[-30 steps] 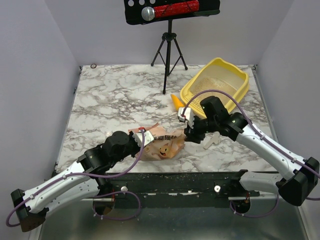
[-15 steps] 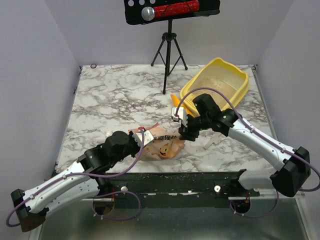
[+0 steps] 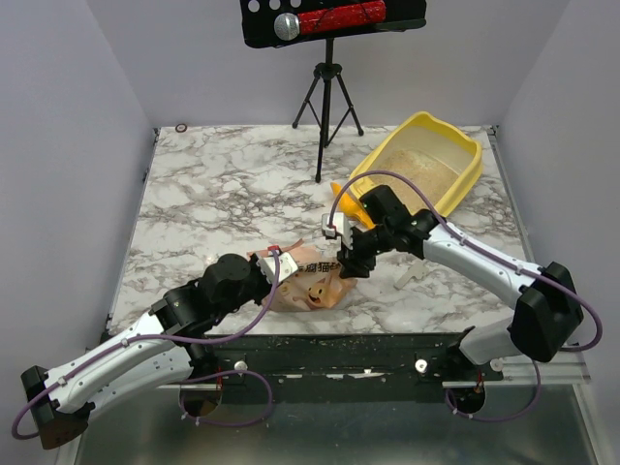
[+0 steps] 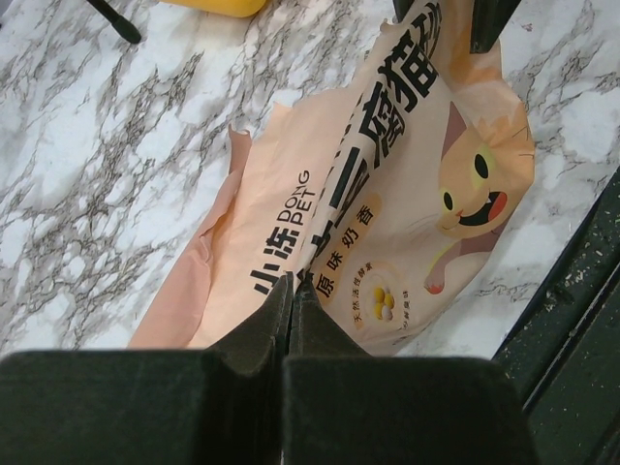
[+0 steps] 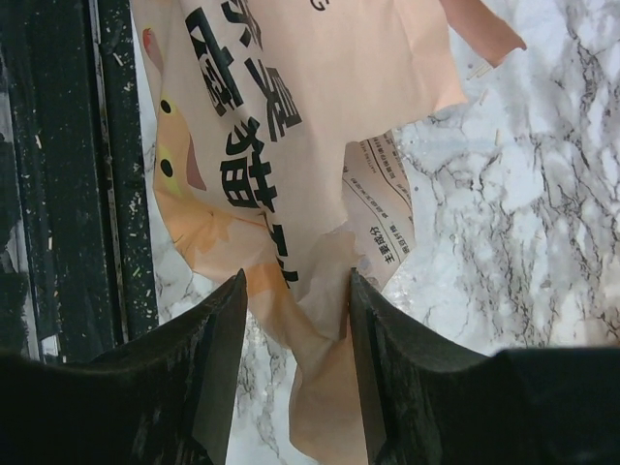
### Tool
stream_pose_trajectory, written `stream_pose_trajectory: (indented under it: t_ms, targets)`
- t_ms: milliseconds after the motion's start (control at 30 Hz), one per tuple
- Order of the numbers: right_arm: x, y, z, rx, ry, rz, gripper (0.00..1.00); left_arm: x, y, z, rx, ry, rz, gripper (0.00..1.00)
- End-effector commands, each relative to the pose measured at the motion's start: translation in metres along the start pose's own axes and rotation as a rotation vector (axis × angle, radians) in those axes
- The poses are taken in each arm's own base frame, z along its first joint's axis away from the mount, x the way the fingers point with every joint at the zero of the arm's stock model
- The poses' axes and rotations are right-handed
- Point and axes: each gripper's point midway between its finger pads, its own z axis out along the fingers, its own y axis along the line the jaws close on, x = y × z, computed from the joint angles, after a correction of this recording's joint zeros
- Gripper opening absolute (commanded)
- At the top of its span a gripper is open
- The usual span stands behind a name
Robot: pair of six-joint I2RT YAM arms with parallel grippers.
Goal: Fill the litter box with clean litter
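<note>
Well beyond right end effector (image 3: pixel 347 265), half-open astride bag (image 3: pixel 315 286): litter box (image 3: pixel 472 160); left end effector (image 3: pixel 281 261) seemingly tight on bag

Your top camera looks down from high behind the near edge onto the whole table (image 3: pixel 223 194). Both wrist cameras sit close over the paper bag (image 3: pixel 312 283), facing it from opposite ends; all three views share it.

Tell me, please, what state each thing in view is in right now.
litter box: upright, litter covering its floor.
clean litter: loose in the litter box.
paper bag: held up by its edge, top torn open.
left gripper: shut on the paper bag's edge.
right gripper: open, astride a bag fold.
scoop: lying beside the litter box.
</note>
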Motion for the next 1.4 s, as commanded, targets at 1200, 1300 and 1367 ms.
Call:
stream_pose_trajectory:
  t_ms: [1200,1300,1367]
  targets:
    - [0.017,0.0,-0.053,0.028,0.101,0.006,0.03,-0.022,0.023,0.002,-0.101,-0.123,0.069,0.09]
    - [0.015,-0.003,-0.052,0.027,0.102,0.012,0.05,-0.021,0.007,-0.003,-0.02,-0.139,0.05,0.33]
    - [0.014,-0.003,-0.051,0.021,0.099,0.013,0.06,-0.024,-0.004,-0.007,0.045,-0.161,0.055,0.49]
